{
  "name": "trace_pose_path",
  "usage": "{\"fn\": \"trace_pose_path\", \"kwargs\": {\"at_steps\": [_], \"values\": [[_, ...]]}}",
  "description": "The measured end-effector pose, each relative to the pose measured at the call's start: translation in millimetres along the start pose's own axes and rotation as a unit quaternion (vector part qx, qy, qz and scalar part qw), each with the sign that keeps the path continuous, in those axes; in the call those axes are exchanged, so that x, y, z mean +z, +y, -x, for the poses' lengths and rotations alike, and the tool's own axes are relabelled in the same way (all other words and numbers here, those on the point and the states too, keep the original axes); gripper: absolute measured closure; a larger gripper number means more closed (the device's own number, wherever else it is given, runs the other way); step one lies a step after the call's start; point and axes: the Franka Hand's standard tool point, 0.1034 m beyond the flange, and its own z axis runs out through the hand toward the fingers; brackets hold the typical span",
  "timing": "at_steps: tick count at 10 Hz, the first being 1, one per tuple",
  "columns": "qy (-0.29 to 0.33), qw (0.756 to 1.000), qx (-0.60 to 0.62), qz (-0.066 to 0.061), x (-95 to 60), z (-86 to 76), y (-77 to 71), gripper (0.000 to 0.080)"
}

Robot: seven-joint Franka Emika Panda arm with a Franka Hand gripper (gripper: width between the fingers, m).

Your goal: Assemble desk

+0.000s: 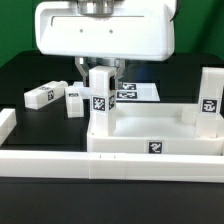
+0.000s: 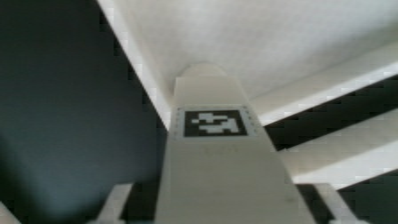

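1. At the tabletop [image 1: 125, 143] corner on the exterior view's left, an upright leg [image 1: 100, 100] is pinched by the gripper [image 1: 100, 68], with one finger pressed to each side of its upper end.
2. The leg's lower end is hidden behind the tabletop's wall, so it cannot be told whether it is seated in a socket.
3. From the wrist view, the leg [image 2: 221, 165] is seen running away from the gripper, and a square tag [image 2: 217, 122] is shown on its face. The black bench [image 2: 63, 120] is seen on one side of it and the white tabletop [image 2: 338, 60] on the other.
4. A second leg [image 1: 207, 95] is stood upright at the tabletop's corner on the exterior view's right.
5. Two loose legs [image 1: 40, 96] [image 1: 75, 101] are laid on the bench [image 1: 30, 72], close together and apart from the tabletop, on the exterior view's left.
6. The marker board [image 1: 142, 92] is laid flat just behind the held leg.
7. White bars are set along the bench's front edge [image 1: 60, 166] and at the exterior view's left [image 1: 6, 122].
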Motion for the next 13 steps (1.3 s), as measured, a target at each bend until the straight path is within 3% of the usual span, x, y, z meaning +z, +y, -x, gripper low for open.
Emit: {"fn": "trace_pose_path", "kwargs": {"at_steps": [3, 4, 5, 6, 7, 13], "values": [[-0.002, 0.997, 0.079, -0.006, -0.2, -1.2, 1.2, 0.0509], [-0.003, 0.996, 0.093, -0.009, -0.2, -0.8, 0.4, 0.0448], [-0.003, 0.998, 0.065, -0.009, -0.1, -0.5, -0.1, 0.0312], [-0.004, 0.998, 0.064, -0.010, -0.1, -0.2, -0.5, 0.0312], [-0.003, 0.999, 0.030, -0.010, 0.2, 0.1, -0.2, 0.0186], [-0.001, 0.972, -0.235, -0.010, 1.1, 3.0, -3.6, 0.0151]]}}
